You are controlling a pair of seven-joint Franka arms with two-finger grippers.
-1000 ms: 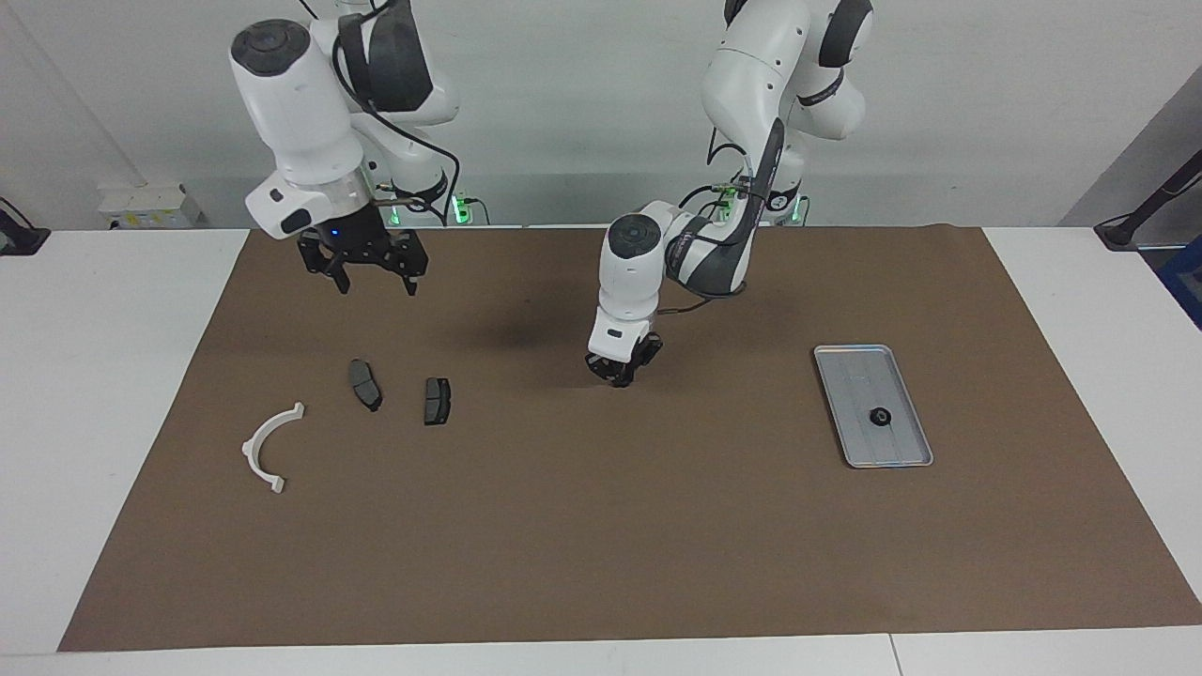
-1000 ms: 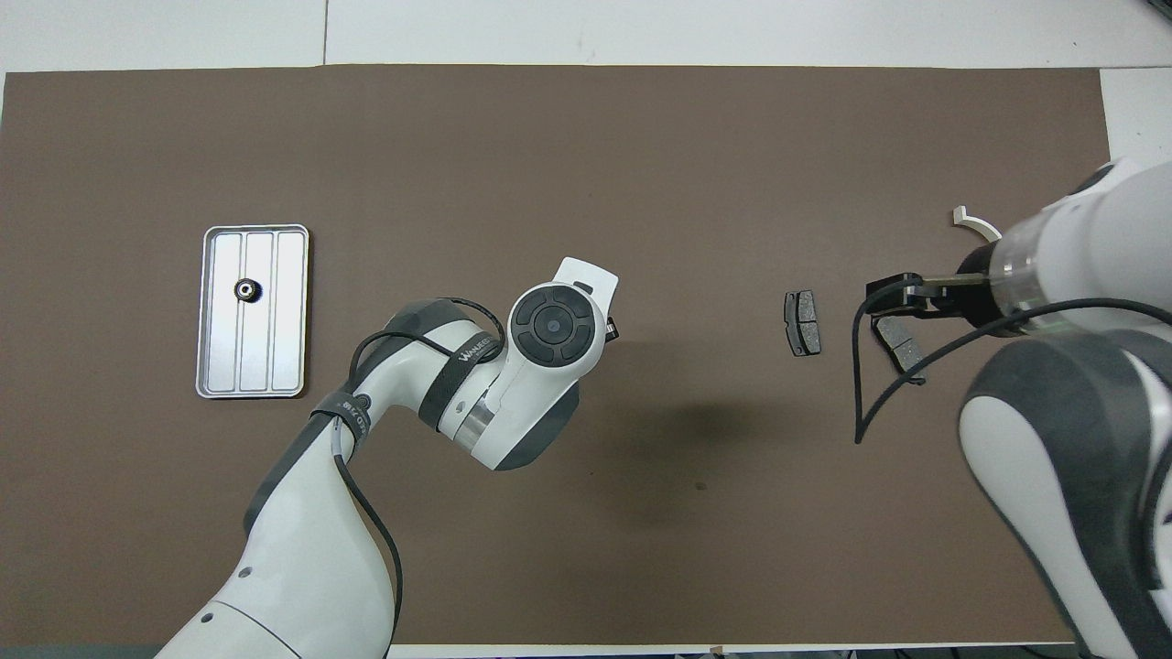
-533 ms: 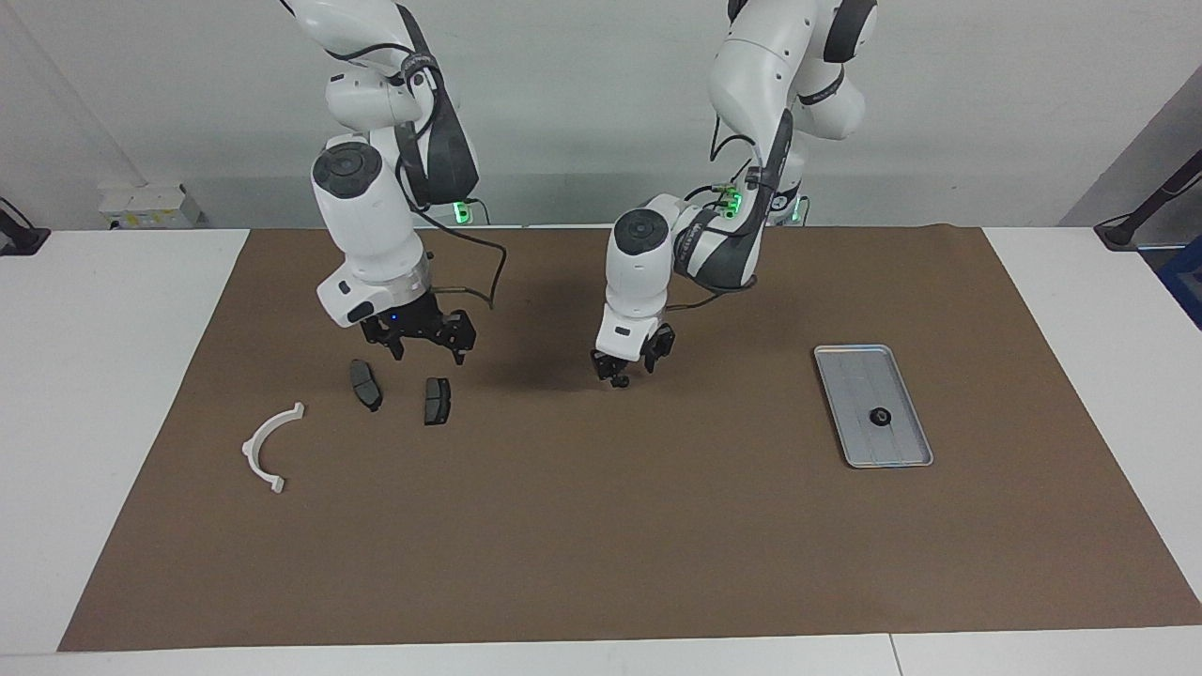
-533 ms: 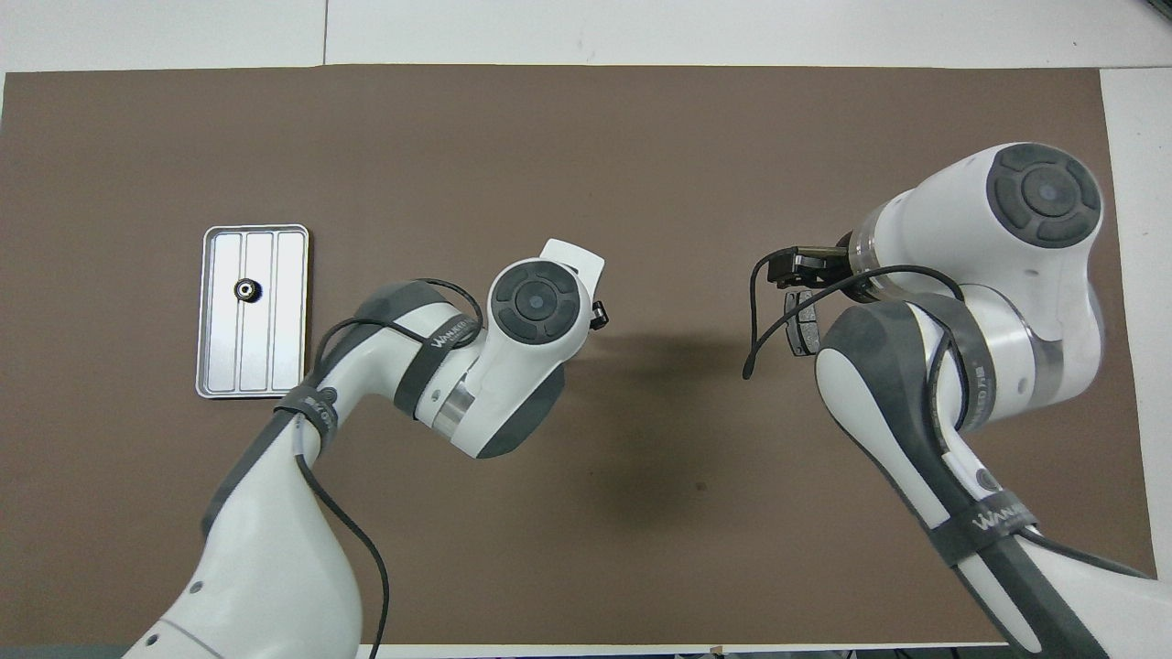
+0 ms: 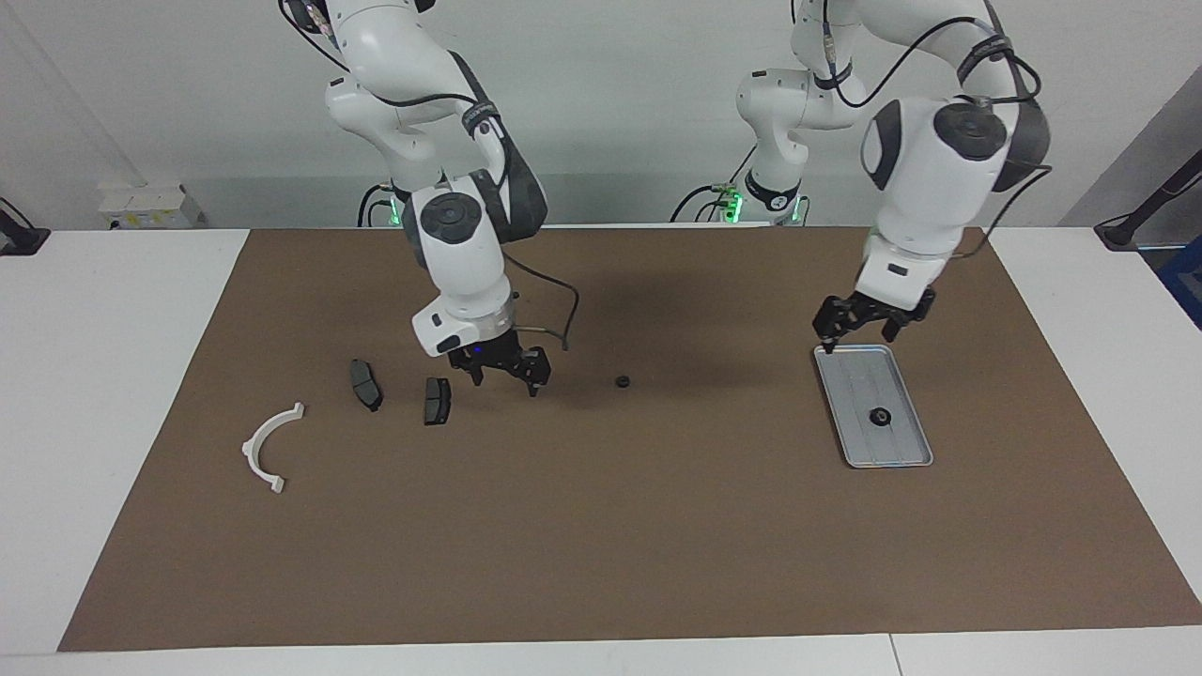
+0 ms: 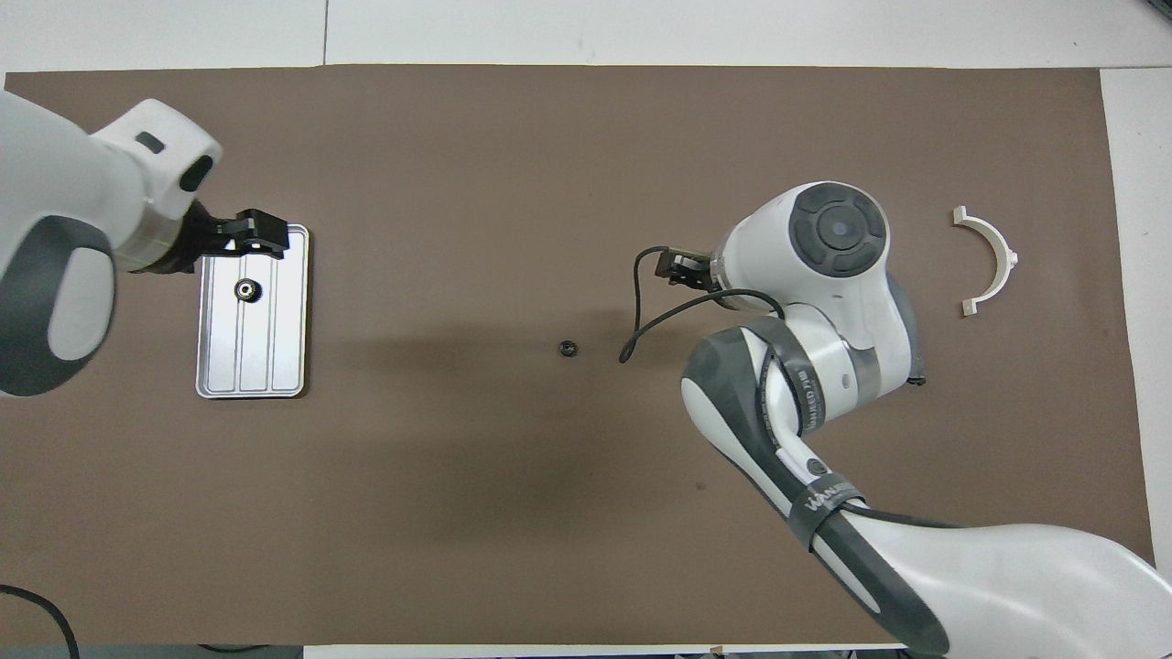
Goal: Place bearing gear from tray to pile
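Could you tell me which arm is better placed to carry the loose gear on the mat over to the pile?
Right: its gripper hangs between the gear and the brake pads, while the left gripper is over the tray.

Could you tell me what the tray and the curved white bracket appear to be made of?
The tray looks like bare metal, probably aluminium: silver-grey, with a light sheen and pressed ribs. The bracket looks like matte white plastic, uniform and unreflective, though that cannot be confirmed.
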